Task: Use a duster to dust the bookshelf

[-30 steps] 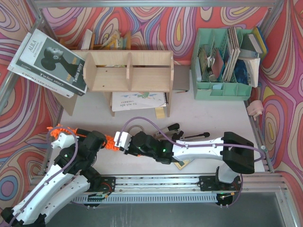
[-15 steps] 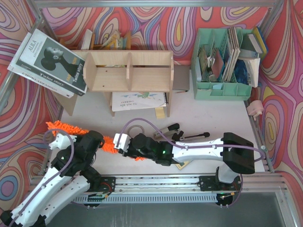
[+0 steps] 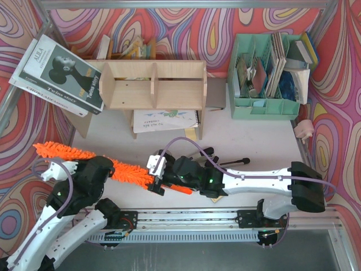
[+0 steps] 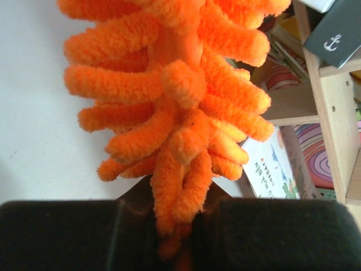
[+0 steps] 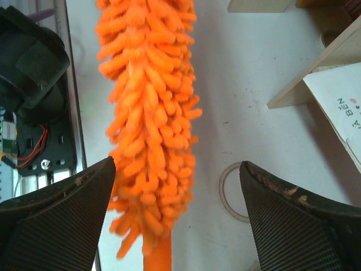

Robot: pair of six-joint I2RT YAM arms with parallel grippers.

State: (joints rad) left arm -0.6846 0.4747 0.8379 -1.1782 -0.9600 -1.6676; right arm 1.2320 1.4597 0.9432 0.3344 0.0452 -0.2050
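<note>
The orange fluffy duster (image 3: 127, 170) is held slanted high over the table's near edge, its head reaching left and its thin handle (image 3: 178, 188) pointing right. My left gripper (image 3: 108, 169) is shut on the shaggy head; in the left wrist view the strands (image 4: 180, 113) bunch between the black jaws (image 4: 175, 228). My right gripper (image 3: 156, 174) stands open around the base of the duster's head (image 5: 149, 113), with its pads (image 5: 271, 214) wide apart and clear of it. The plywood bookshelf (image 3: 152, 84) stands at the back, left of centre.
A mint-green organizer (image 3: 265, 73) full of books stands at the back right. Large books (image 3: 59, 73) lean left of the shelf and a notebook (image 3: 166, 119) lies under it. Black clips (image 3: 228, 164) and a thin ring (image 5: 231, 192) lie near the right arm.
My left gripper has shut on the duster's head and drawn it out to the left. My right gripper has opened and let go of the duster.
</note>
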